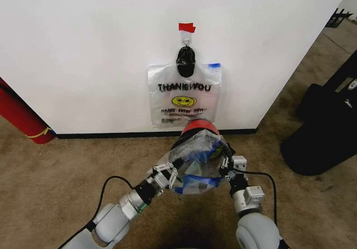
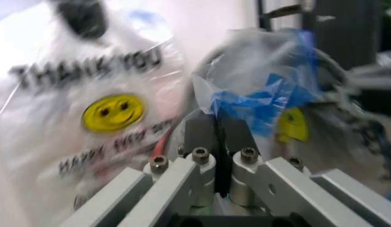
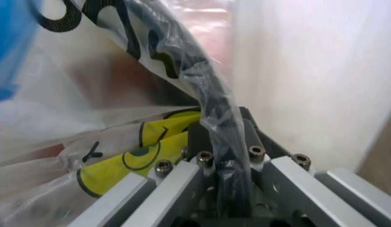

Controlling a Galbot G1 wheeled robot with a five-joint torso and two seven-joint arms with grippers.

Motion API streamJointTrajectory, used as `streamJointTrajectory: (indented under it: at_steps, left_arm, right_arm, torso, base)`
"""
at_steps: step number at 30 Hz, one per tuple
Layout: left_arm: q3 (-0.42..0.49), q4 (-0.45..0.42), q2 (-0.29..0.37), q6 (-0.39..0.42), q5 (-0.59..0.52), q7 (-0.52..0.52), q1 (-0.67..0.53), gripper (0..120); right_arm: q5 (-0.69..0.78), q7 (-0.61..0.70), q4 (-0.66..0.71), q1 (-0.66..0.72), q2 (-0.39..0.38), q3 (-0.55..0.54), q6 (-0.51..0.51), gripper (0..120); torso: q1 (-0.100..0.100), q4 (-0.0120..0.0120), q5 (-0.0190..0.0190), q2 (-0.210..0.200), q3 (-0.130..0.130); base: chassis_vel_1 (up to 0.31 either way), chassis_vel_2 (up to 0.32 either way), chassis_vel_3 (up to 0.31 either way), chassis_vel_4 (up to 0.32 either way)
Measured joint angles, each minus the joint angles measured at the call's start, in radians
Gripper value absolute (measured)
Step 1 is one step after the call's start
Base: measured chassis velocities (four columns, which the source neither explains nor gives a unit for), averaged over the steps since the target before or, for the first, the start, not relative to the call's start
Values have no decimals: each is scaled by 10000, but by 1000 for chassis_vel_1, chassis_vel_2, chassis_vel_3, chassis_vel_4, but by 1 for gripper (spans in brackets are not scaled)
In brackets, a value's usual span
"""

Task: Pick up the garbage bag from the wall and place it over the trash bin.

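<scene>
Garbage bag [image 1: 195, 165]: thin, crinkled, translucent plastic with blue handle strips and a yellow smiley, stretched over the top of the trash bin between the two grippers, just in front of the wall.
Trash bin [image 1: 199, 127]: small and round; its red edge shows above the draped plastic, dark mesh faintly visible through the film.
Left gripper [image 1: 165, 173]: at the left side of the bin; in the left wrist view its dark pads [image 2: 202, 135] are pressed together, pinching a crumpled blue strip of the bag.
Right gripper [image 1: 227, 162]: at the right side of the bin; in the right wrist view its fingers [image 3: 198, 137] are clamped on the bag film, which is folded over the bin's black rim wire.
Wall [image 1: 83, 48]: flat, plain white, with a black baseboard along the floor and a scrap of red tape [image 1: 187, 27] above a small hook.
Second bag [image 1: 183, 95]: another whitish "THANK YOU" bag with a smiley, hanging flat on the wall below a black bunched lump [image 1: 185, 61], directly behind the bin.
Floor [image 1: 61, 171]: short brown carpet, open to the left of the bin.
Edges: a red cylinder [image 1: 19, 118] leans at the wall on the far left; a large black soft case [image 1: 321, 132] sits on the right, well apart from the bin.
</scene>
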Motion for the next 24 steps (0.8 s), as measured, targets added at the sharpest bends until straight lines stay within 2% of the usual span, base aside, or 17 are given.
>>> streamJointTrajectory:
  at_steps: [5,10,17,24]
  left_arm:
    - [-155,-372,37,1016,-1100,-346,55,0]
    - [-403,-502,52,1536,-1918,-502,156,0]
    - [-500,-314,-16,1655,-1772,-499,238,0]
    - [-511,640,-408,1715,-973,-1104,13,0]
  right_arm:
    - [-13,-1091,-402,-30,-209,434,709,0]
    - [396,-1454,-521,-125,-427,722,607,0]
    - [1568,-1625,-426,-269,-605,779,515,0]
    - [3771,-2026,-103,-389,-577,653,359,0]
  torso:
    - [0,-2,-1,0,0]
    - [0,0,-4,0,0]
    - [0,0,0,0,0]
    - [0,-1,-4,0,0]
  base:
    - [0,0,0,0]
    - [0,0,0,0]
    - [0,0,0,0]
    - [0,0,0,0]
